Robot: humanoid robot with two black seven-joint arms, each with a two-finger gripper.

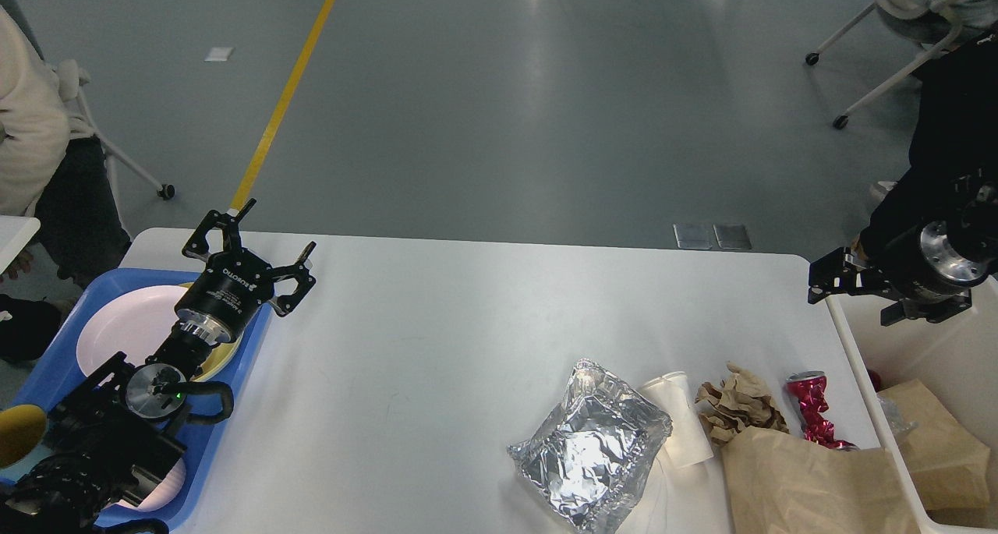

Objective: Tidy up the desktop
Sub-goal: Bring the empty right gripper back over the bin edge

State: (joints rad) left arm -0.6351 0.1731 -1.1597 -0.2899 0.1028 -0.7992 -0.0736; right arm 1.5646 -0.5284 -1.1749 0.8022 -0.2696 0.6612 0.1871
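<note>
The white desktop (pixel 437 339) fills the middle of the head view. At its front right lie a crumpled foil bag (pixel 592 444), a white paper cup (pixel 680 421) on its side, crumpled brown paper (pixel 737 411), a crushed red can (pixel 812 409) and a brown paper bag (pixel 811 483). My left gripper (pixel 265 234) is open and empty above the far edge of the blue tray (pixel 234 397). My right gripper (pixel 858 288) hovers over the far corner of the white bin (pixel 869 378); its fingers are dark and hard to tell apart.
The blue tray holds a pink plate (pixel 125 323), a yellow plate (pixel 222 355) under my arm and another pink plate (pixel 168 483). The bin holds a brown paper bag (pixel 936 433). A person (pixel 31 121) sits at far left; wheeled chair legs (pixel 881 74) are at far right.
</note>
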